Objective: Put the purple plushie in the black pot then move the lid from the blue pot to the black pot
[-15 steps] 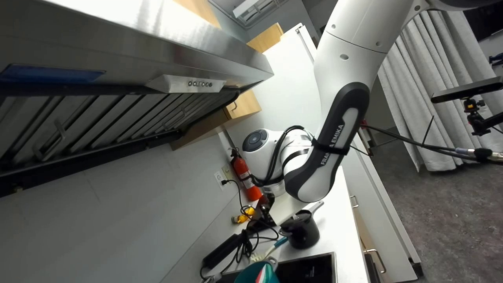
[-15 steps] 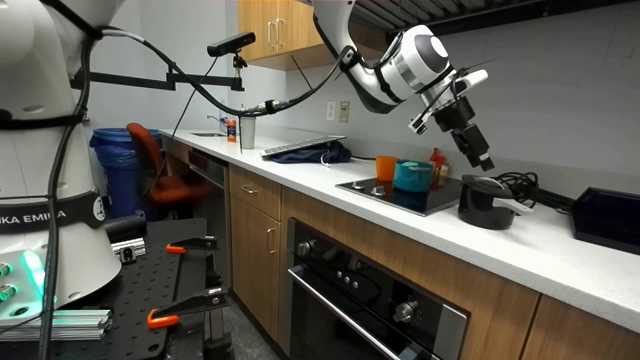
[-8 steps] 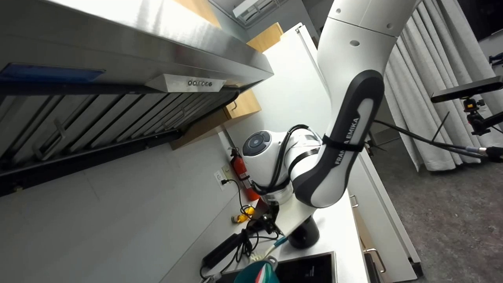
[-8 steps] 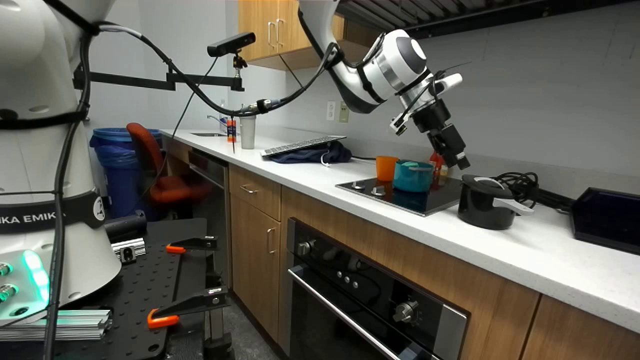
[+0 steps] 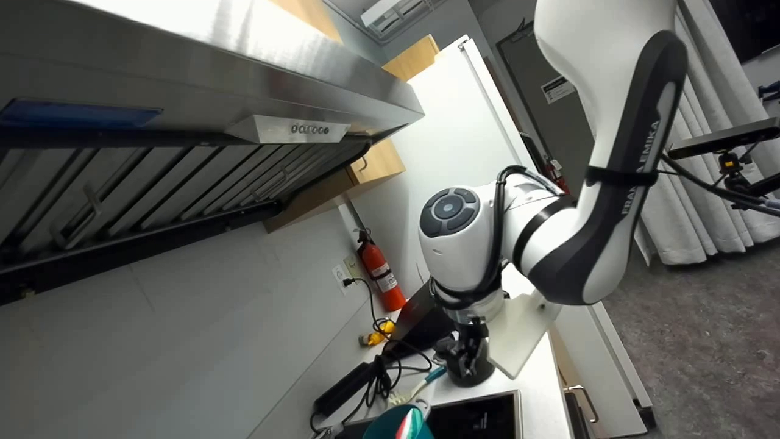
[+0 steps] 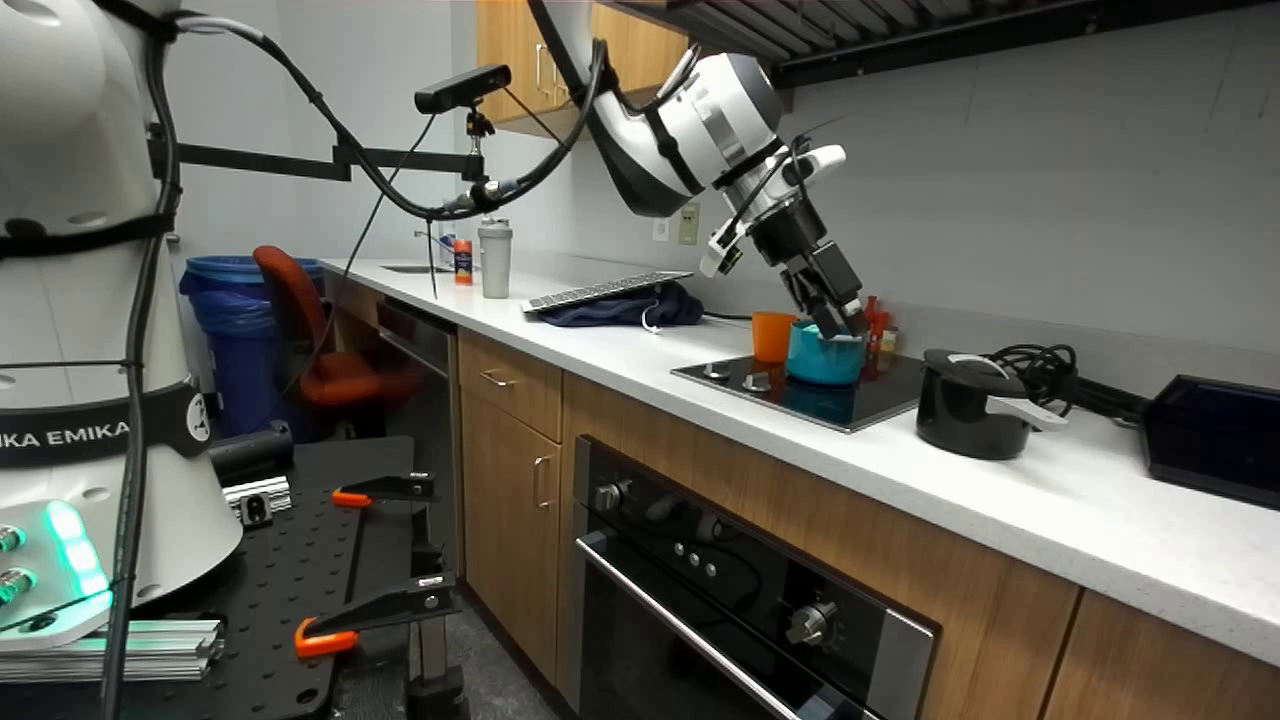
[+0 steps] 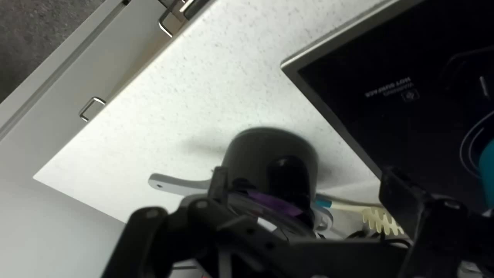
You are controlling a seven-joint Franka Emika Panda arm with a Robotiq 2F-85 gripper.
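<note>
One worry tho: dipping wide-spread fingers [image 7: 403, 200] of that black two-finger gripper [image 7: 306, 173] too low, maybe snagging the dark round lid [image 6: 963, 373] off the grey-handled black pot [image 6: 960, 425].

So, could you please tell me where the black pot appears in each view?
In the wrist view: the black pot, near the middle, partly covered by the gripper.
In an exterior view: the black pot, low, right of centre, partly hidden by the gripper.
In an exterior view: the black pot, at the right, unobstructed.
Shared landmark: the cooktop, near the black pot in every view.
</note>
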